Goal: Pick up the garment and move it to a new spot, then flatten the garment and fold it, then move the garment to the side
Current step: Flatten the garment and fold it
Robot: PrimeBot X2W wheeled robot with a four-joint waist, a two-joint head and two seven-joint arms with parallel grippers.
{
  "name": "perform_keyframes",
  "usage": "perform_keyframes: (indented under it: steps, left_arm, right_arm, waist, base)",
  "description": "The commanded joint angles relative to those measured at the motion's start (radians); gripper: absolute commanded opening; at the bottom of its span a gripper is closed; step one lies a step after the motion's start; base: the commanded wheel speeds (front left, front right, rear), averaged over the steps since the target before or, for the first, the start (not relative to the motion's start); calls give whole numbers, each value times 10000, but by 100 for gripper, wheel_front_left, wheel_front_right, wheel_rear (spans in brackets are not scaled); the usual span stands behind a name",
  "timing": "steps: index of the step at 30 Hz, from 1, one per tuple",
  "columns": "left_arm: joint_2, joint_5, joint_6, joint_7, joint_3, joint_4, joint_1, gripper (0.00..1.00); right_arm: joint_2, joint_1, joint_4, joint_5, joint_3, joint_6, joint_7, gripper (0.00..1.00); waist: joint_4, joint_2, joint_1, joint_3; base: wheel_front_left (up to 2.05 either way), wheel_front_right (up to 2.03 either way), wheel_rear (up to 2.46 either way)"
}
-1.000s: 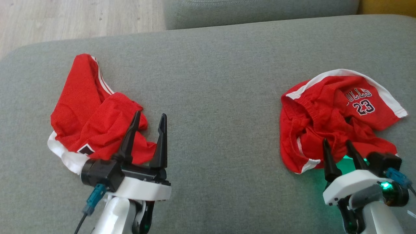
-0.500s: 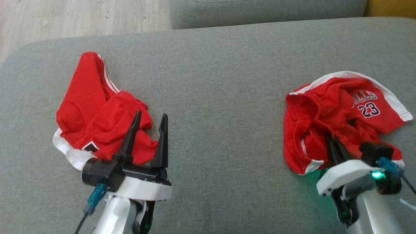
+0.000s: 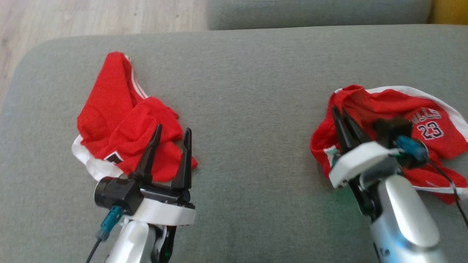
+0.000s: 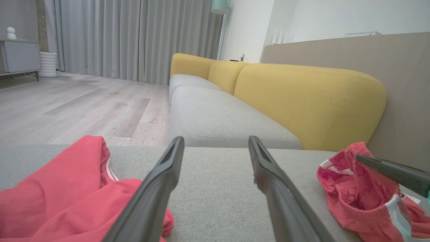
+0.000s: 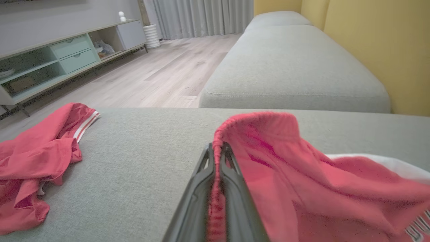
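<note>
Grey sofa (image 3: 256, 91) (yellow backrest (image 4: 302, 97)), wooden floor (image 3: 91, 18)

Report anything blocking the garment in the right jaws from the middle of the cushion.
Nothing visible does: right gripper, shut on the numbered garment, has bare grey cushion beside it; the other red garment lies farther left.

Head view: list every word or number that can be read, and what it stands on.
"23": on the right garment, in dark numerals.
"ULLS": arched above the 23, blurred, with the start of the word hidden.
Left garment: a black patch at the hem, with no readable text.
</note>
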Motion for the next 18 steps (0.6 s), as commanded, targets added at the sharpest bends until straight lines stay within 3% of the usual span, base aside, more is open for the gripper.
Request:
perform_keyframes:
  steps: [1,11,13,15,18]
  left_arm:
    - [18,-80,-4,-63,250,-332,-487,100]
    - [18,-256,30,-63,8,-320,-783,100]
    - [18,-280,27,-63,-24,-305,-826,100]
    - [18,-312,37,-63,-59,-328,-855,100]
    - [18,-322,51,-63,-43,-326,-870,100]
  right_arm:
    - [-26,-620,-308,-112,373,39,65,0]
    - [-26,-2423,1373,-523,1032,39,442,0]
    - [-26,-2708,1764,-473,1201,39,290,44]
    - [-26,-2932,2176,-290,1472,39,125,100]
    - [-26,-3252,2778,-32,2017,39,-87,100]
  waist:
    - [168,0,0,119]
    - [1012,0,0,666]
    - [1150,0,0,713]
    - [1266,0,0,724]
    - [1332,0,0,669]
  base:
    - [0,0,0]
    - [0,0,0]
    - [0,0,0]
    - [0,0,0]
    - [0,0,0]
